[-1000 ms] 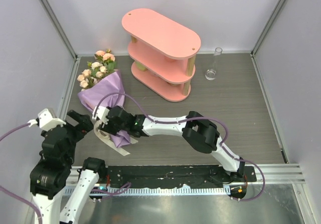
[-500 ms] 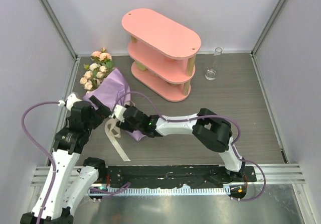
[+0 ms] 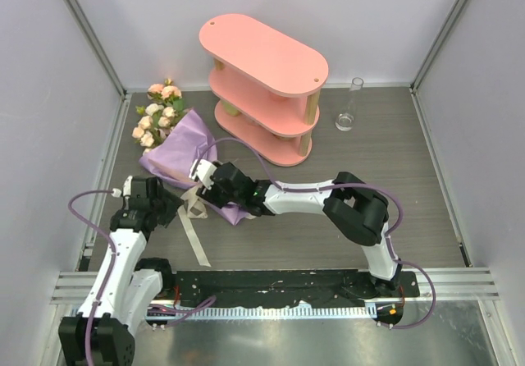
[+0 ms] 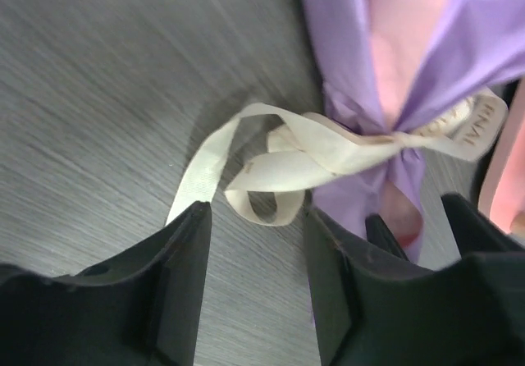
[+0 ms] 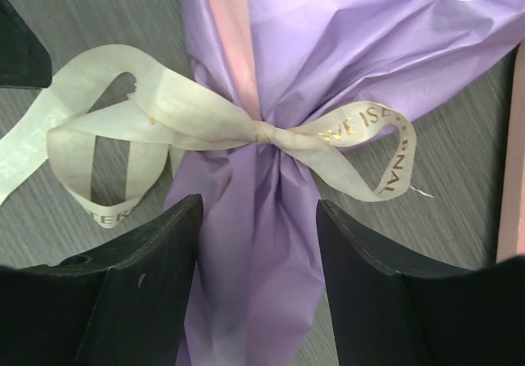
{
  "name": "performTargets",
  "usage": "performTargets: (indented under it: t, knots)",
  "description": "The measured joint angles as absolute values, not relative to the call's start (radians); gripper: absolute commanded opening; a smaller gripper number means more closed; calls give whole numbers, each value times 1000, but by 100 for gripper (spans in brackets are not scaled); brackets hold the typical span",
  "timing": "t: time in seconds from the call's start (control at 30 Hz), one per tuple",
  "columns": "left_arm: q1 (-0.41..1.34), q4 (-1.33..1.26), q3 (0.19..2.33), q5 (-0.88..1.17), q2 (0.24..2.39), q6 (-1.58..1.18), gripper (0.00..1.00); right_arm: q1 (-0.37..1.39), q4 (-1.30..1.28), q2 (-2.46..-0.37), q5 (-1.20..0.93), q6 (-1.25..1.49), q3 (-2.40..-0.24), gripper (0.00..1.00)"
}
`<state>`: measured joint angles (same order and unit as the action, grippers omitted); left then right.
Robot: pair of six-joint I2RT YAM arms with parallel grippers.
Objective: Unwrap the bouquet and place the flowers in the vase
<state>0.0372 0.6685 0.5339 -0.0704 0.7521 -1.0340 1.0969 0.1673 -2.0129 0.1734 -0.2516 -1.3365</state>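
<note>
**Left gripper brought to the ribbon; bouquet still tied**

Within the last second the left arm has been swung in from the near-left corner and lowered toward the table (image 3: 385, 177). The left gripper (image 4: 256, 218) is now set at the cream ribbon (image 5: 205, 124). Its jaws are seen apart, narrower than a moment ago, with one bow loop lying between the fingertips and nothing yet clamped.

The right gripper (image 5: 258, 210) is closed on the bouquet (image 3: 182, 146) just below the knot, the purple paper filling the gap between its fingers. The wrapped tail has been turned somewhat to the right, so the bow is presented to the left arm.

The bouquet lies on the table's left side. The flowers (image 3: 156, 113) point toward the far-left corner and are still inside the cone. The vase (image 3: 345, 113) stands well apart at the far right, beyond the pink shelf (image 3: 262, 54).

The untying is judged to be about to begin, and nothing has been unwrapped yet.
</note>
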Motion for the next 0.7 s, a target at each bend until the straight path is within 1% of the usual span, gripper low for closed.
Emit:
performTargets:
  t: [0.03,0.07,0.1,0.17,0.2,0.23,0.4,0.53,0.63,0.7]
  knots:
    - [19,662,522,-66,765,-1048,45,1097,170,-2013,166,-249,-1335,63]
    - [-4,657,512,-56,778,-1065,47,1097,174,-2013,159,-247,-1332,63]
    - [-25,652,501,-51,788,-1077,52,1097,178,-2013,153,-244,-1329,62]
    - [-73,626,464,-34,793,-1123,57,1097,181,-2013,142,-237,-1325,62]
    - [-94,609,438,-19,786,-1148,64,1096,181,-2013,139,-235,-1324,62]
    - [-113,596,409,-4,777,-1175,65,1095,181,-2013,136,-233,-1324,62]
    - [-165,545,290,47,702,-1364,65,1095,191,-2013,127,-231,-1319,62]
    - [-178,503,246,45,618,-1515,65,1095,192,-2013,126,-231,-1318,61]
    - [-179,492,253,12,598,-1540,66,1095,194,-2013,125,-231,-1317,61]
    - [-179,486,281,-15,607,-1529,64,1095,194,-2013,125,-231,-1317,61]
